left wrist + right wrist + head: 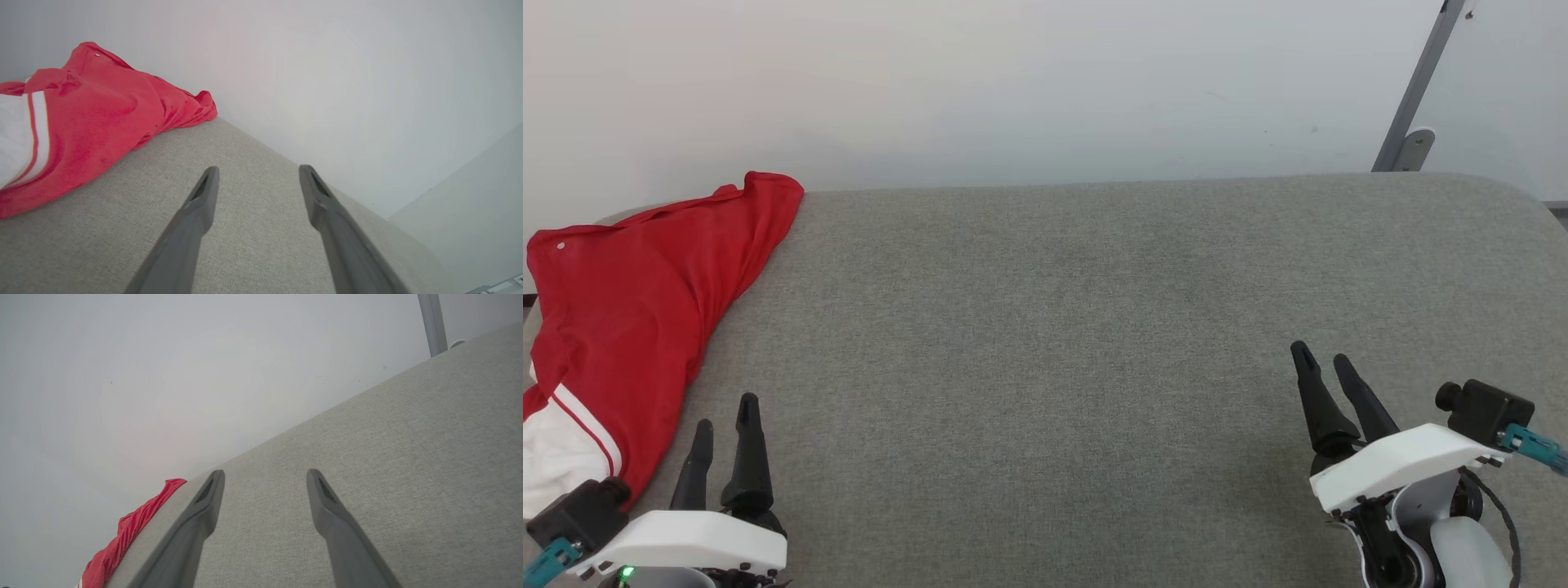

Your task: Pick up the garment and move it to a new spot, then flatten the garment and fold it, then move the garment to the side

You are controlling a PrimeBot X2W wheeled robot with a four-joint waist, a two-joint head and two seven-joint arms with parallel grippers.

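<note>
The garment point(629, 302) is a bright red shirt with a white, red-striped sleeve, lying crumpled at the far left of the grey fabric table point(1054, 367), reaching from the back edge to the near left corner. In the left wrist view the garment point(94, 122) lies to the left of the fingers. My left gripper point(725, 412) is held open above the table at the lower left, just right of the shirt's sleeve, holding nothing. At the lower right, far from the shirt, my right gripper point(1323, 355) stands open and empty. A red strip of the garment point(130, 531) shows at the table's far end in the right wrist view.
A pale wall runs behind the table's back edge. A grey metal post point(1417, 98) with a foot leans at the back right. The table's corners are rounded, and its right edge curves off near the right arm.
</note>
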